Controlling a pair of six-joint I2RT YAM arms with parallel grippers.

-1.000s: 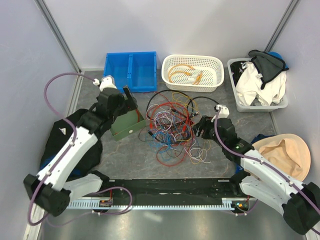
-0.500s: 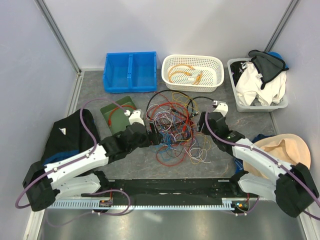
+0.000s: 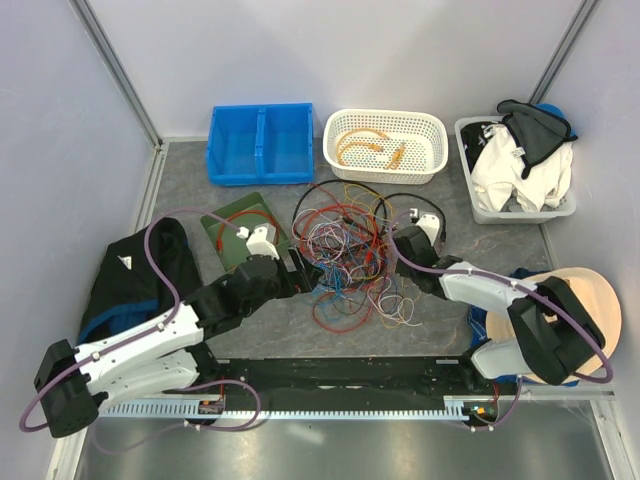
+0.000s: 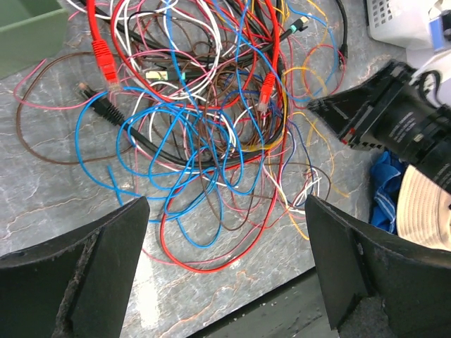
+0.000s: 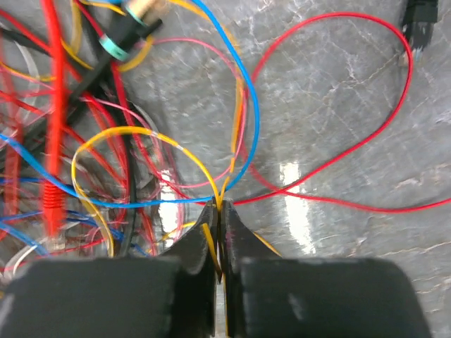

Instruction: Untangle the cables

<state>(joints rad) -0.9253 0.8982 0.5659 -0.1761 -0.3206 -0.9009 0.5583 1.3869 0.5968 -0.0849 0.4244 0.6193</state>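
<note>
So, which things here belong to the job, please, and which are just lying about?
Job: cable tangle; yellow wire pinched in right gripper; open left gripper; green tray with red cable; white basket with orange cables.
Lying about: blue bin; tub of clothes; black bag; hat.

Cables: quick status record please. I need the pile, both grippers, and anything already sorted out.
cables: tangled multicoloured pile, centre of the workspace
right gripper: shut on yellow wire, right side of pile
left gripper: open, over left side of pile, holding nothing
white basket: orange cables inside, apart from pile
</note>
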